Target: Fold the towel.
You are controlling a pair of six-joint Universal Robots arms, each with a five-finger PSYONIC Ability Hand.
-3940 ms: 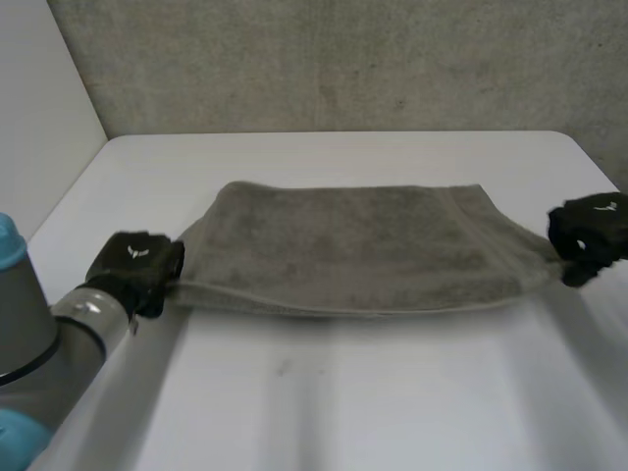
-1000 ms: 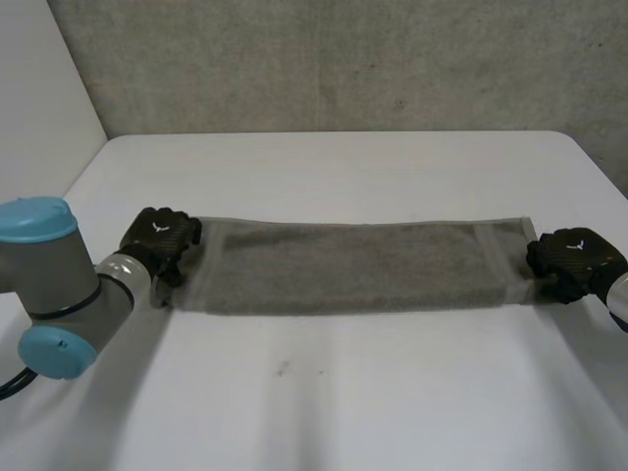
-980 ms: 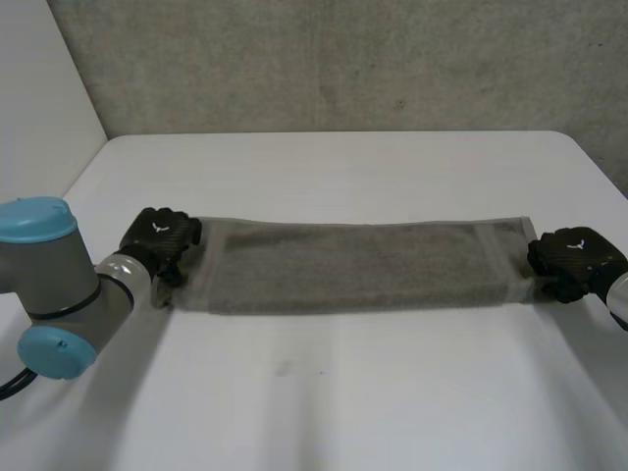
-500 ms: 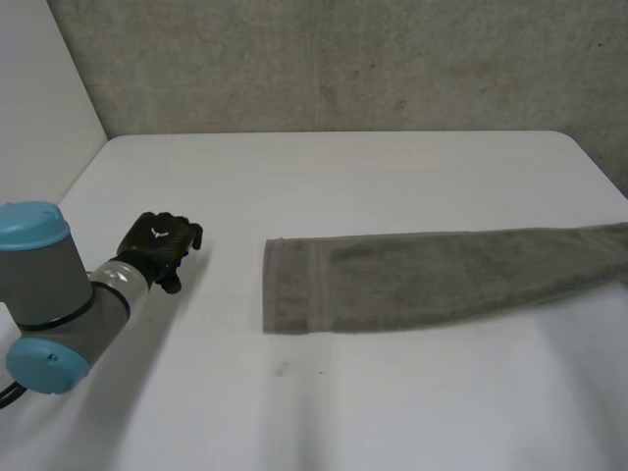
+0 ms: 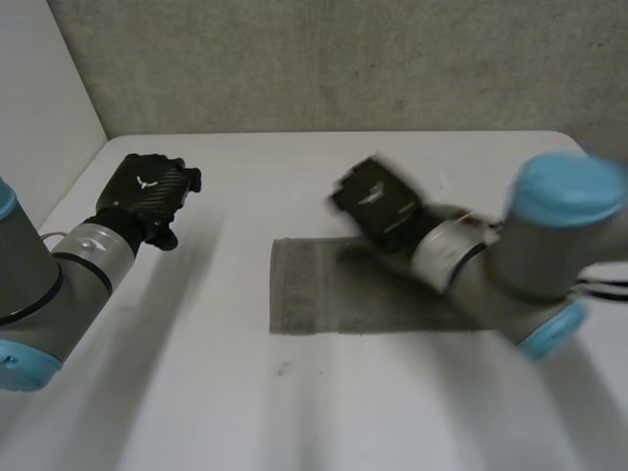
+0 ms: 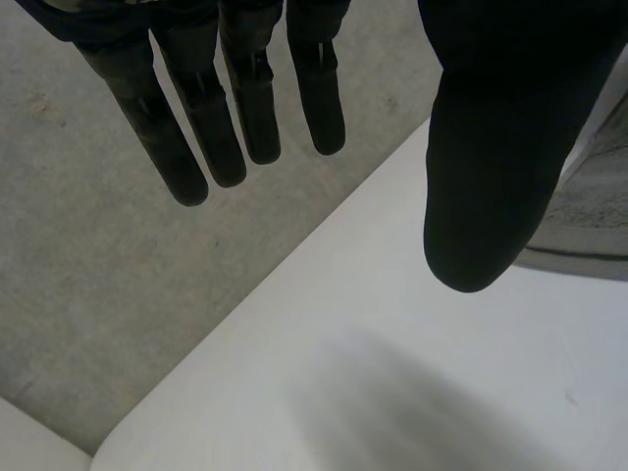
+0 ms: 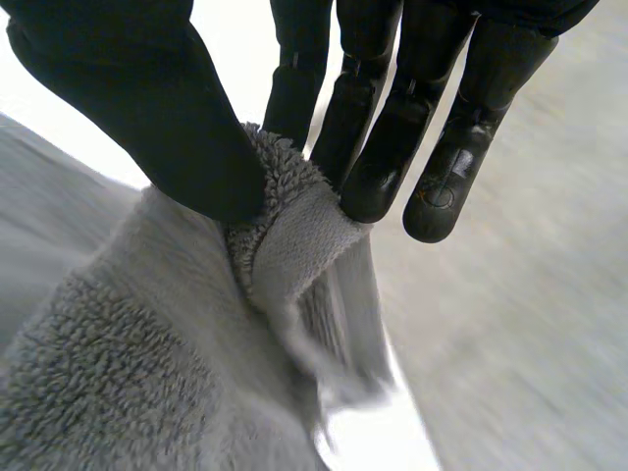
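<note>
Towel (image 5: 312,290), grey, lies mid-frame on the white tabletop (image 5: 294,412). Right hand (image 5: 378,206) above it pinches one towel end between thumb and fingers (image 7: 381,147). Left hand (image 5: 147,191), upper left, hangs released, fingers (image 6: 196,128) straight, grasping nothing.

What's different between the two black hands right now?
The left hand is open, fingers straight, holding nothing; the right hand pinches the towel between thumb and fingers. The left hand is over bare table, apart from the towel; the right hand is above the towel. Both are black, with a thumb opposite the fingers.
</note>
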